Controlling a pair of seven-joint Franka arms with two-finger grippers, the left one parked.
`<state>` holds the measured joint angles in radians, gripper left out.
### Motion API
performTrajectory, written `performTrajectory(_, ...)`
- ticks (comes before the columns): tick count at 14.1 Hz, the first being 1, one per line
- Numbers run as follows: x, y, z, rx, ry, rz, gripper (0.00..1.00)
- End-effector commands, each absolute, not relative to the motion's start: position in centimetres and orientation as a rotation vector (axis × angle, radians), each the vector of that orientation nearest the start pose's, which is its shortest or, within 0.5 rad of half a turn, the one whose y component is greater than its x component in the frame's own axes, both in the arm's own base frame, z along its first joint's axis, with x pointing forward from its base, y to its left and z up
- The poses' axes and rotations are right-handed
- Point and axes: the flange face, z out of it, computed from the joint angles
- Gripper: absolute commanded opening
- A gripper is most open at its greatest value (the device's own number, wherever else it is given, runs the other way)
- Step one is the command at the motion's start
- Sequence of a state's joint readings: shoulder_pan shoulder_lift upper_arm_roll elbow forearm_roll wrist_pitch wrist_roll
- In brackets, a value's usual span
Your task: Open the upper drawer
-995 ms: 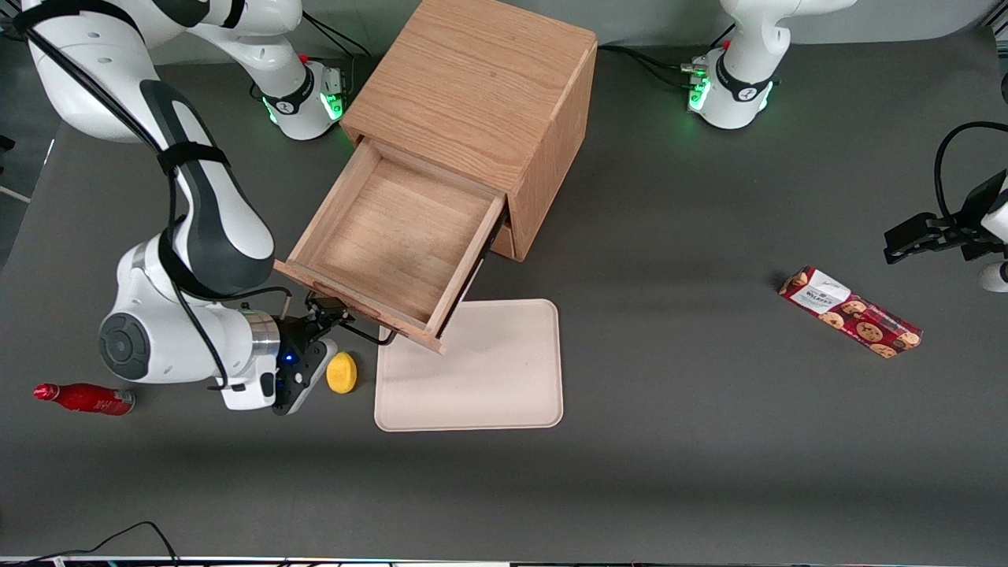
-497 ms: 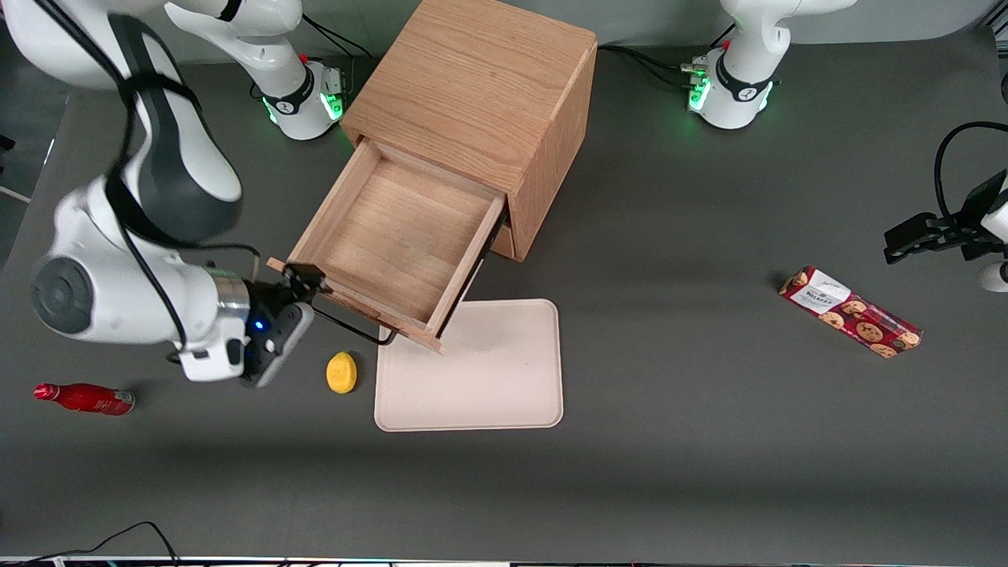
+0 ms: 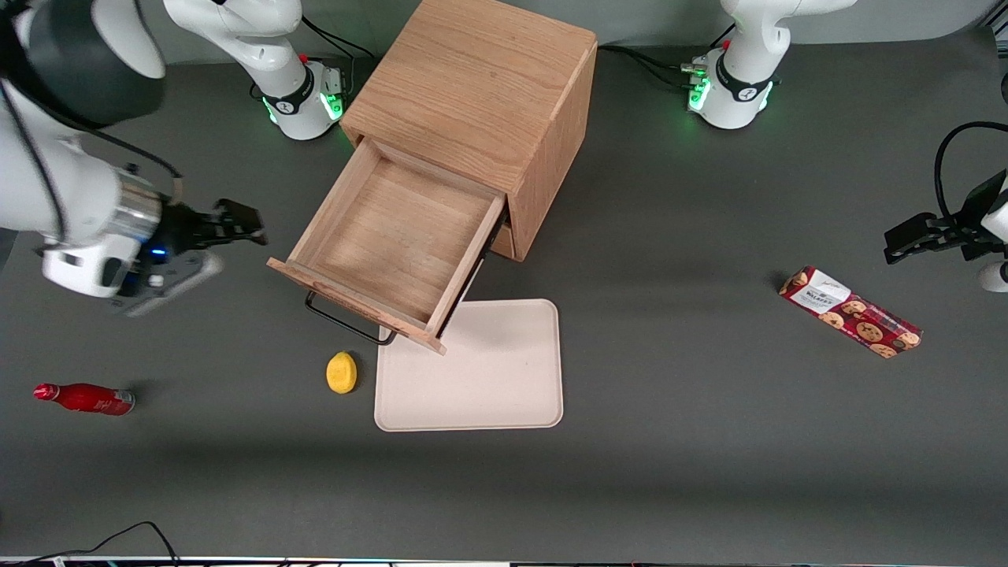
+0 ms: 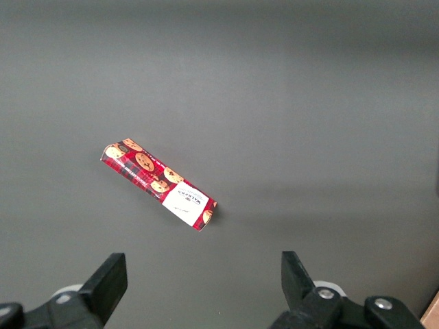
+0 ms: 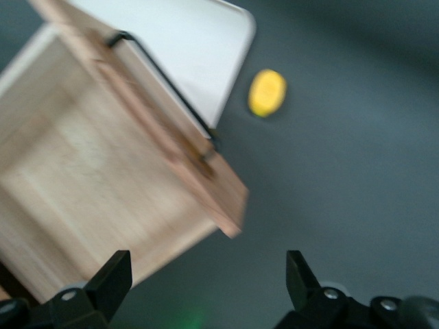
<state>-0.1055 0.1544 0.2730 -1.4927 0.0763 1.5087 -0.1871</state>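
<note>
The upper drawer [image 3: 394, 244] of the light oak cabinet [image 3: 480, 87] stands pulled far out, its wood-grain tray empty; it also shows in the right wrist view [image 5: 89, 185]. Its thin black bar handle [image 3: 346, 323] hangs free on the drawer front and shows in the right wrist view too [image 5: 164, 79]. My right gripper [image 3: 236, 222] is open and empty, raised above the table beside the drawer, toward the working arm's end, clear of the handle. In the right wrist view its fingertips [image 5: 113, 277] stand wide apart. The lower drawer is hidden under the open one.
A cream tray [image 3: 472, 370] lies in front of the cabinet, partly under the drawer front. A yellow lemon [image 3: 341, 372] lies beside it. A red bottle [image 3: 83, 398] lies toward the working arm's end. A red cookie box [image 3: 850, 312] lies toward the parked arm's end.
My right gripper has left the handle and moved up and away from the drawer front, toward the working arm's end. The drawer has stayed open.
</note>
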Motion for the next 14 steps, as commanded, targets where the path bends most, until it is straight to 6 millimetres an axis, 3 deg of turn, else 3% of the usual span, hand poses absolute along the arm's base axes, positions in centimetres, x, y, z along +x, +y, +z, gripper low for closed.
performTrajectory(1, 55.6, 4.8, 57.5, -3.048, -0.297, 0.206, 1.0)
performTrajectory(5, 53.3, 1.3, 58.1, -3.133, -0.115, 0.176, 1.0)
performTrajectory(8, 53.5, 0.4, 60.3, -3.183, -0.12, 0.108, 1.0)
performTrajectory(10, 54.1, -1.7, 61.9, -3.184, -0.064, 0.05, 1.0)
performTrajectory(14, 54.0, -1.9, 62.3, -3.182, -0.034, 0.032, 1.0)
